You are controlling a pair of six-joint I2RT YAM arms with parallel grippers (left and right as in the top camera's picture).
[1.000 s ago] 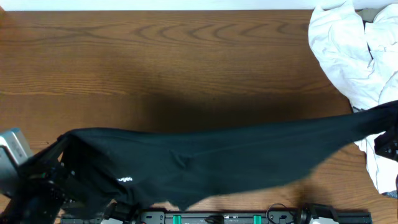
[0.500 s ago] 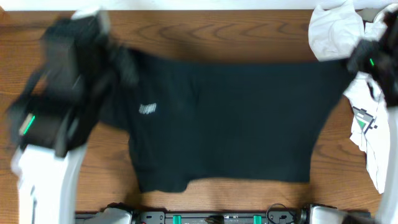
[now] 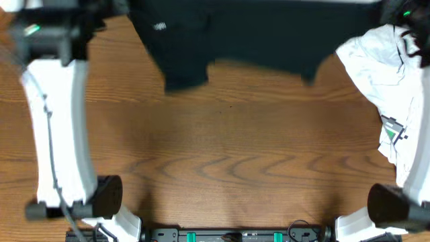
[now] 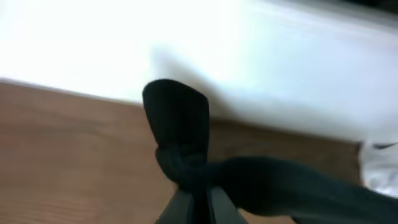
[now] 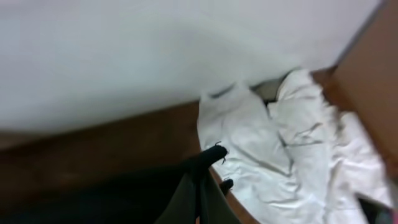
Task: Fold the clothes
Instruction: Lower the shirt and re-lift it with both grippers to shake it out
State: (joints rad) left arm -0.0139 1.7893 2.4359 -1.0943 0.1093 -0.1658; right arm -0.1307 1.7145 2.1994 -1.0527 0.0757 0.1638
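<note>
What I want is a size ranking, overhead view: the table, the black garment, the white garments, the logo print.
1. table
2. black garment, cut off at the top edge and held up nearer the camera, so its lead over the next is unsure
3. white garments
4. logo print, by far smallest

A brown wood-grain table (image 3: 222, 154) fills the overhead view, its grain running 9 to 3 o'clock. Beyond its far edge at 12 o'clock stands a plain white wall (image 4: 280, 56), brightly lit
</note>
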